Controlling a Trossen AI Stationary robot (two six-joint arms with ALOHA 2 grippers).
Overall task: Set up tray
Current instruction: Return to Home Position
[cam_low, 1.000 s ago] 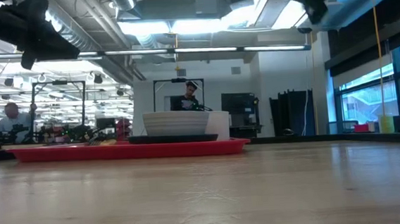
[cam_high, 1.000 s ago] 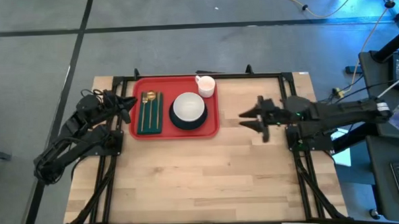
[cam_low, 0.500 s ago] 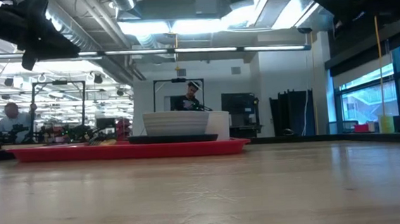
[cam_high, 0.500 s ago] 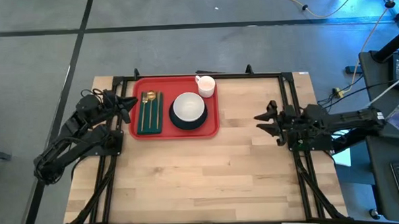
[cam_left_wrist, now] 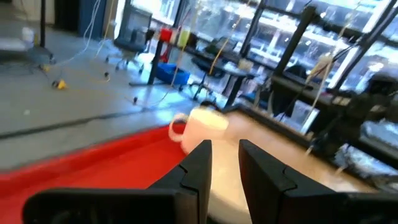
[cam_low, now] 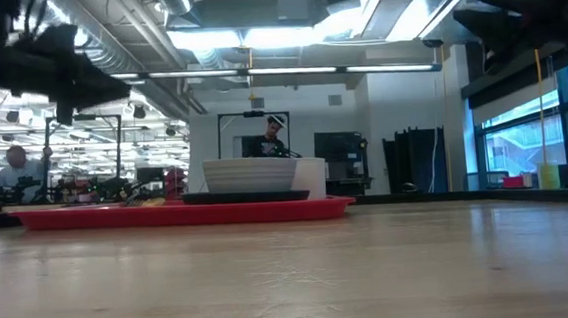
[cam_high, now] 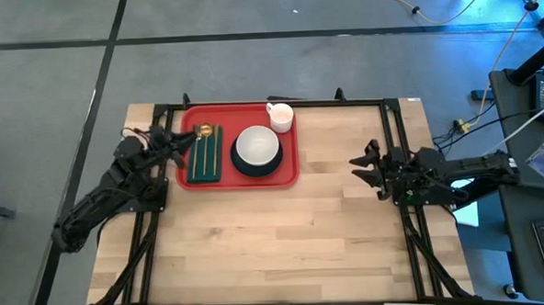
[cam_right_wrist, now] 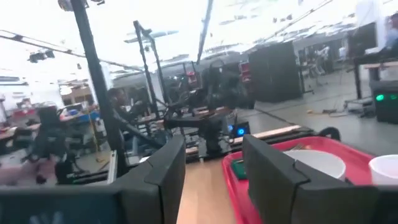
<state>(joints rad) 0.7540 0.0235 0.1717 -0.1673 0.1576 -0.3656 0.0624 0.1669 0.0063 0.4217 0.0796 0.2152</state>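
The large red rectangular plastic tray point(cam_high: 291, 170) sits laid at the far left of the wooden counter point(cam_high: 276, 235). We see the right gripper point(cam_high: 363, 170) drawn back to the right edge, fingers point(cam_right_wrist: 273, 168) partly open and empty. The left gripper point(cam_high: 179, 141) has nudged nearer the tray's left rim, fingers point(cam_left_wrist: 199, 168) barely parted and empty. The setting looks finished.

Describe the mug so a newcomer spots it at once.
In the high view, find the red tray on the left half of the wooden table. At its upper-right corner sits a small white mug; unlike the wider white bowl beside it, it has a handle.
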